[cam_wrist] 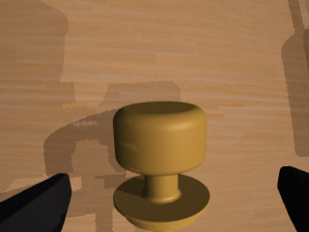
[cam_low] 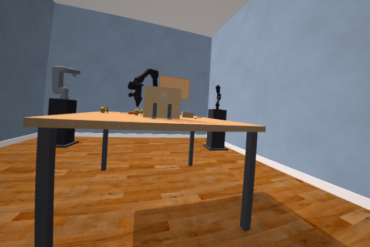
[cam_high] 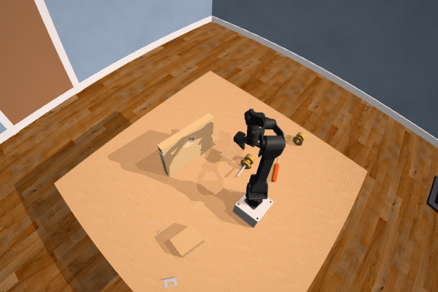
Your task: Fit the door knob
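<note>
A brass door knob (cam_high: 248,160) with a round plate and a grey square spindle (cam_high: 241,170) lies on the table between the wooden slab and my arm. In the wrist view the door knob (cam_wrist: 161,155) sits centred between my fingers, spindle pointing down the frame. My gripper (cam_high: 241,141) hangs open and empty above it, not touching; it also shows in the exterior view (cam_low: 136,96). The upright wooden slab (cam_high: 186,148) carries the latch with its square socket (cam_high: 191,138), which also shows from the far side (cam_low: 162,95).
A second brass knob (cam_high: 299,138) lies right of my arm. An orange-handled screwdriver (cam_high: 275,171) lies right of the arm. A small wooden block (cam_high: 185,241), a small screw (cam_high: 159,231) and a grey plate (cam_high: 170,282) lie near the front.
</note>
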Robot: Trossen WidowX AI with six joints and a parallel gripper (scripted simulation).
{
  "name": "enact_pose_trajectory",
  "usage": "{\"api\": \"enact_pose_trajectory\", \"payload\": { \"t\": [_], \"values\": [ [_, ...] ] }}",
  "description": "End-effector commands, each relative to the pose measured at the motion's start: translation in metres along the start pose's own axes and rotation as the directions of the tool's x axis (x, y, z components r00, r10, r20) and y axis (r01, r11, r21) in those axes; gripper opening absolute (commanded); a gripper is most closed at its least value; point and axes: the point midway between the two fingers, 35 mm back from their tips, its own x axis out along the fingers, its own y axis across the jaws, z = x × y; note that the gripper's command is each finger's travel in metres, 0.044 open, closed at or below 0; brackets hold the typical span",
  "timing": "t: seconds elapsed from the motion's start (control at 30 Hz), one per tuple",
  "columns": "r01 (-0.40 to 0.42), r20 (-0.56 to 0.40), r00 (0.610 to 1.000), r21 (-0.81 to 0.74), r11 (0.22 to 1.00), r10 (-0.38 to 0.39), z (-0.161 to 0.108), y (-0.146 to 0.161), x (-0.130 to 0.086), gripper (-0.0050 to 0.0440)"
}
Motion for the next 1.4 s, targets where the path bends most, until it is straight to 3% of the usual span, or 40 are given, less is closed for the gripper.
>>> {"api": "enact_pose_trajectory", "payload": {
  "t": [0.0, 1.37],
  "values": [
    [0.012, -0.004, 1.000, -0.001, 1.000, -0.012, -0.001, -0.001, 0.011, 0.0440],
    [0.012, -0.004, 1.000, -0.001, 1.000, -0.012, -0.004, 0.006, 0.062, 0.0440]
  ]
}}
